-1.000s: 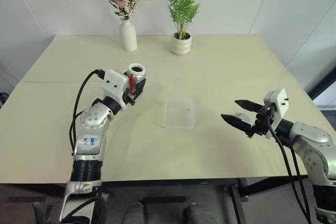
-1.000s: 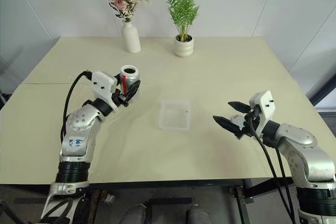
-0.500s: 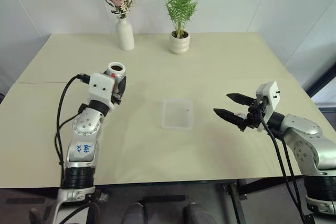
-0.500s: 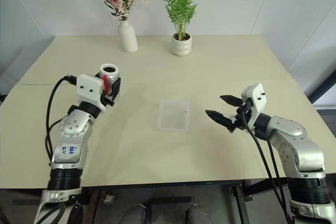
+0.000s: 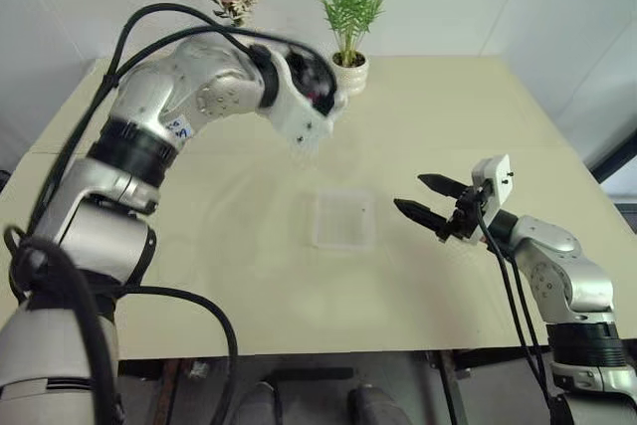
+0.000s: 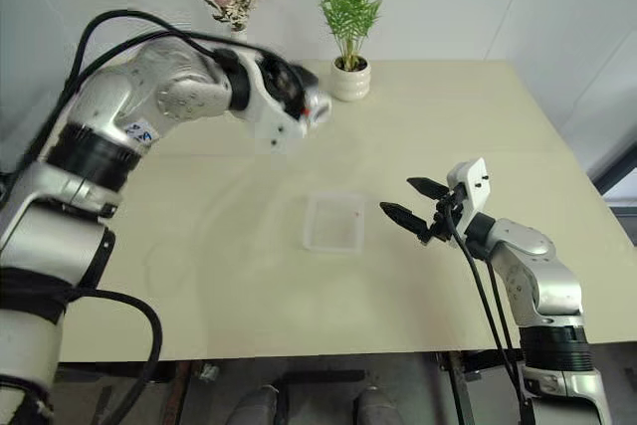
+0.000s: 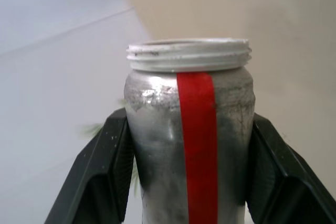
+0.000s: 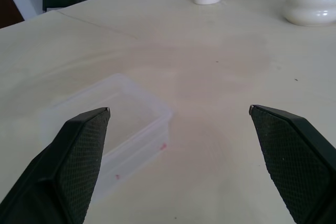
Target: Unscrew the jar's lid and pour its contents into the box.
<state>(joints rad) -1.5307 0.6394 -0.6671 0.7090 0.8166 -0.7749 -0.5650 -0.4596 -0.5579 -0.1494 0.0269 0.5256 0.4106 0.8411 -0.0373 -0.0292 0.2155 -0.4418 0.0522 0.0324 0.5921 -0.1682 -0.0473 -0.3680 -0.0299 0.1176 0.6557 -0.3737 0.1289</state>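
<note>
The lid is already off the jar (image 7: 190, 145), so the step now is the pour. The left end effector (image 7: 189, 182) is closed tight on the jar, one black finger (image 7: 102, 174) pressed on each side. In the head view the left arm is lifted high above the table (image 5: 199, 276), and the jar is up in the air near the plant pot (image 5: 350, 71), past the far edge of the box (image 5: 343, 218). The jar is blurry there, so I cannot tell how far it is tipped.

The right end effector (image 5: 430, 200) is wide open and holds nothing. It hangs just beside the box, pointing at it.

The box lies flat in the middle of the table. I cannot tell if any bits are in it yet.

I think the next move needs the jar's mouth right over the box, then a slow tip so the bits fall inside and not on the table.

The jar is a small round tube with a white screw rim and a red stripe down its side. Its wall looks cloudy and dusty. The box is thin, see-through plastic, square with soft corners. The table is smooth and pale yellow.
</note>
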